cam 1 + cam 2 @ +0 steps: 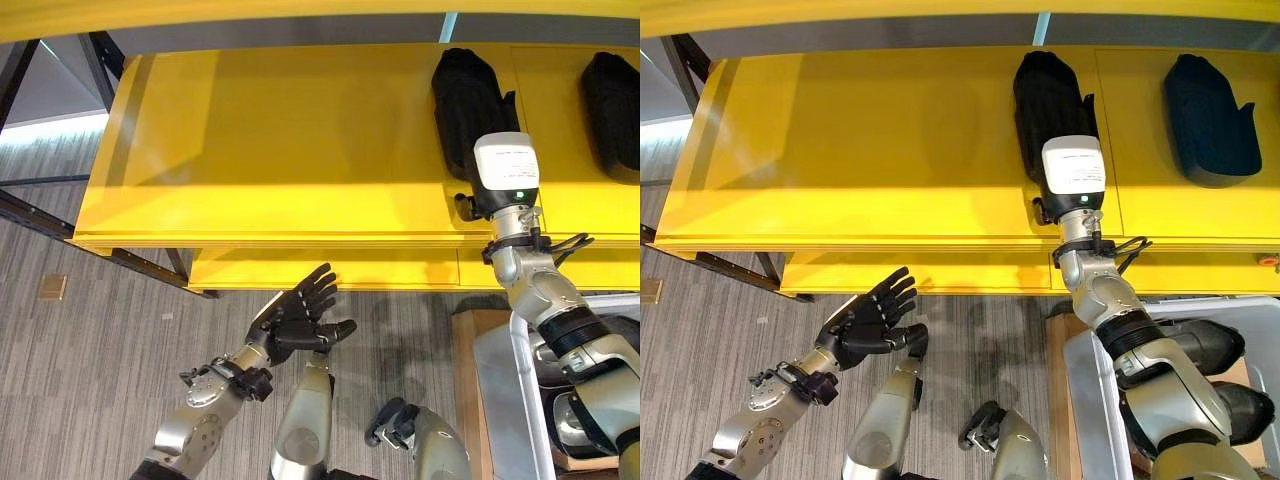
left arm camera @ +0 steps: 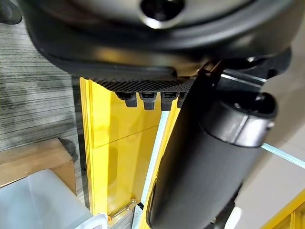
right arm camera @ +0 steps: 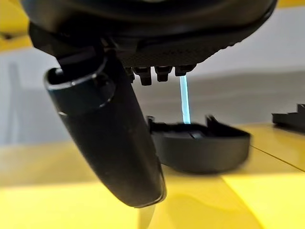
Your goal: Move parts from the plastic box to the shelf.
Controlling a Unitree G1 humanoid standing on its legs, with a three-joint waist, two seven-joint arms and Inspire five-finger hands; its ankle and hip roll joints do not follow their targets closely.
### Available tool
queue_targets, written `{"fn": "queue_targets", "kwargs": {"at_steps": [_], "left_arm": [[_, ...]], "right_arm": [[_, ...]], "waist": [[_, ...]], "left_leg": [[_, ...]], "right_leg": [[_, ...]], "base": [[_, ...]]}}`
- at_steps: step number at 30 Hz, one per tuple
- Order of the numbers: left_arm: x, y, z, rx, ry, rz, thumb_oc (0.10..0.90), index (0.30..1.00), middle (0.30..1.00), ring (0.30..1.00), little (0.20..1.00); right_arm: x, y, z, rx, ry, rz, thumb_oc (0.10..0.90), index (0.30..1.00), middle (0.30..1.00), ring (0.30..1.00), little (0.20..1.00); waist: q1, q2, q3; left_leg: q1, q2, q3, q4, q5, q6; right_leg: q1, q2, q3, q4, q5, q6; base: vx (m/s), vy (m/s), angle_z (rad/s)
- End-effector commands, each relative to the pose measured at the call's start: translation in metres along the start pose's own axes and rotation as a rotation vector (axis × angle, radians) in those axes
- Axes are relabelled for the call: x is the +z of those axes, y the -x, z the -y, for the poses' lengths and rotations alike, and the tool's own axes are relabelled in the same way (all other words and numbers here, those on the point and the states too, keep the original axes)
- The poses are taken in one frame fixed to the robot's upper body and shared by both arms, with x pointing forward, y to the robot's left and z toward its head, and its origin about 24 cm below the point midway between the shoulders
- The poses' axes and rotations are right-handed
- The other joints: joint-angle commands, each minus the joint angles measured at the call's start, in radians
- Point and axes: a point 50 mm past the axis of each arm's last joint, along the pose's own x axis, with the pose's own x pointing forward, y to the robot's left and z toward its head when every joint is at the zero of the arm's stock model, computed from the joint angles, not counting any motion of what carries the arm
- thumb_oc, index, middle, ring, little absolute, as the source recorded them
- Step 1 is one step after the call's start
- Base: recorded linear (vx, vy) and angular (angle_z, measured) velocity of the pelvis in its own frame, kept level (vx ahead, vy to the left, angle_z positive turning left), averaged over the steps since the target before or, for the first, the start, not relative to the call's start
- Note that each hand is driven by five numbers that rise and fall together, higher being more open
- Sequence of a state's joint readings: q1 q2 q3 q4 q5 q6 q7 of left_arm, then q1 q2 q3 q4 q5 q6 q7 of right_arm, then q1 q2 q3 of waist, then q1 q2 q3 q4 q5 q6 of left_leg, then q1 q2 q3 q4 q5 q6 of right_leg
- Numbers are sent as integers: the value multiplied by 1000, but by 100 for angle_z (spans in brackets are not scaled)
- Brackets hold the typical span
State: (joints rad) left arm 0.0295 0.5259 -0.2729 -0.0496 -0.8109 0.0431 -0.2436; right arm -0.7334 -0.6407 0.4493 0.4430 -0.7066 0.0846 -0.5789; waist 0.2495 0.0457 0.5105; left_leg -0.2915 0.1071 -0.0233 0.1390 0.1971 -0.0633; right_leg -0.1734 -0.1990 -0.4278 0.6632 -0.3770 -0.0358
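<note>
1. A black moulded part (image 1: 1050,100) lies flat on the yellow shelf (image 1: 860,150), its long axis running from the shelf's front edge toward the back, narrower rounded end to the rear.
2. A second black part (image 1: 1205,115) of the same shape lies to the robot's right of the first, well apart from it, long axis the same front-to-back way and angled slightly.
3. The right hand (image 3: 157,57) is just at the near end of the first part, its dark bulk hidden behind the white wrist module in the head views. From the wrist view the fingers reach straight out and the thumb hangs free; the part sits on the shelf past them, apart from the hand, so the hand is holding nothing.
4. The left hand (image 1: 872,322) hovers below the shelf's front edge, over the grey floor (image 1: 90,380), fingers spread and straight, empty.
5. The plastic box (image 1: 1090,390) stands at the robot's right, below the shelf, with more dark parts (image 1: 1210,345) in it.
</note>
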Motion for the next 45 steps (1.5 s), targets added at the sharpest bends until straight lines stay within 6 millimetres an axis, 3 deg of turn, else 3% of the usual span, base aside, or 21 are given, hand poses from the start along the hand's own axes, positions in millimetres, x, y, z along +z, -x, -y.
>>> {"fn": "queue_targets", "kwargs": {"at_steps": [1, 8, 17, 18, 21, 22, 24, 25, 28, 30, 33, 41, 45], "left_arm": [[14, -1, 30, -105, 32, 161, 900, 1000, 1000, 1000, 1000], [8, 1, 32, -98, 56, 163, 900, 1000, 1000, 1000, 1000], [0, 8, 29, -56, 98, 181, 900, 1000, 1000, 1000, 1000], [-1, 11, 27, -35, 108, 194, 900, 1000, 1000, 1000, 1000], [-1, 14, 25, -20, 118, 214, 900, 1000, 1000, 1000, 1000], [-2, 18, 22, -7, 119, 227, 900, 1000, 1000, 1000, 1000], [0, 21, 19, 5, 117, 243, 900, 1000, 1000, 1000, 1000], [1, 26, 14, 20, 106, 256, 900, 1000, 1000, 1000, 1000], [4, 35, 6, 36, 105, 268, 900, 1000, 1000, 1000, 1000], [3, 35, 5, 32, 109, 260, 900, 1000, 1000, 1000, 1000], [3, 29, 8, -21, 107, 223, 900, 1000, 1000, 1000, 1000], [0, 13, 20, -58, 163, 183, 900, 1000, 1000, 1000, 1000], [1, 8, 24, -27, 190, 216, 900, 1000, 1000, 1000, 1000]], "right_arm": [[3, -29, 57, -360, 20, 82, 900, 1000, 1000, 1000, 1000], [30, -18, 76, -497, -110, 173, 900, 1000, 1000, 1000, 1000], [38, 19, 72, -429, -282, 146, 900, 1000, 1000, 1000, 1000], [26, 36, 67, -379, -316, 69, 900, 1000, 1000, 1000, 1000], [10, 62, 55, -319, -326, -34, 900, 1000, 1000, 1000, 1000], [-6, 87, 44, -230, -322, -148, 900, 1000, 1000, 1000, 1000], [-19, 107, 36, -168, -309, -244, 900, 1000, 1000, 1000, 1000], [-37, 130, 30, -124, -295, -363, 900, 1000, 1000, 1000, 1000], [-67, 176, 29, -50, -149, -504, 900, 1000, 1000, 1000, 1000], [-76, 188, 30, -24, -109, -526, 900, 1000, 1000, 1000, 1000], [-88, 199, 29, 5, -71, -613, 900, 1000, 1000, 1000, 1000], [-98, 204, 24, 78, -41, -694, 900, 1000, 1000, 1000, 1000], [-95, 191, 17, 111, -66, -638, 900, 1000, 1000, 1000, 1000]], "waist": [[-13, 21, -75], [-48, 18, -108], [-116, 7, -163], [-146, 1, -175], [-179, -5, -188], [-211, -12, -199], [-239, -17, -206], [-269, -26, -213], [-324, -44, -233], [-345, -49, -247], [-377, -54, -278], [-422, -69, -310], [-409, -79, -321]], "left_leg": [[78, 30, 15, -22, -104, 2], [119, 37, 25, -51, -101, -4], [176, 56, 56, -96, -94, -12], [187, 64, 72, -105, -94, -13], [205, 74, 95, -119, -94, -14], [221, 84, 118, -130, -94, -14], [234, 91, 138, -139, -95, -13], [249, 98, 159, -147, -96, -14], [287, 104, 205, -169, -100, -13], [305, 103, 223, -179, -103, -11], [344, 99, 251, -199, -117, -6], [405, 91, 279, -217, -155, 0], [413, 46, 189, -194, -203, 16]], "right_leg": [[37, 70, 71, -53, 54, 16], [71, 75, 97, -110, 69, 23], [117, 78, 147, -204, 106, 40], [123, 77, 166, -226, 116, 48], [130, 76, 185, -251, 130, 58], [137, 76, 205, -274, 142, 66], [143, 77, 222, -293, 152, 71], [148, 79, 241, -312, 163, 78], [165, 83, 277, -373, 198, 96], [174, 84, 293, -406, 218, 105], [197, 88, 331, -471, 256, 117], [217, 96, 409, -564, 313, 130], [220, 103, 509, -615, 353, 137]], "base": [[11, 34, -4], [35, 57, -8], [50, 93, -9], [19, 127, -15], [-7, 106, -23], [-34, 126, -25], [-49, 99, -24], [-65, 77, -33], [-68, 47, -34], [-32, 28, -36], [-28, 5, -48], [-28, -3, -22], [-5, 76, -47]]}}
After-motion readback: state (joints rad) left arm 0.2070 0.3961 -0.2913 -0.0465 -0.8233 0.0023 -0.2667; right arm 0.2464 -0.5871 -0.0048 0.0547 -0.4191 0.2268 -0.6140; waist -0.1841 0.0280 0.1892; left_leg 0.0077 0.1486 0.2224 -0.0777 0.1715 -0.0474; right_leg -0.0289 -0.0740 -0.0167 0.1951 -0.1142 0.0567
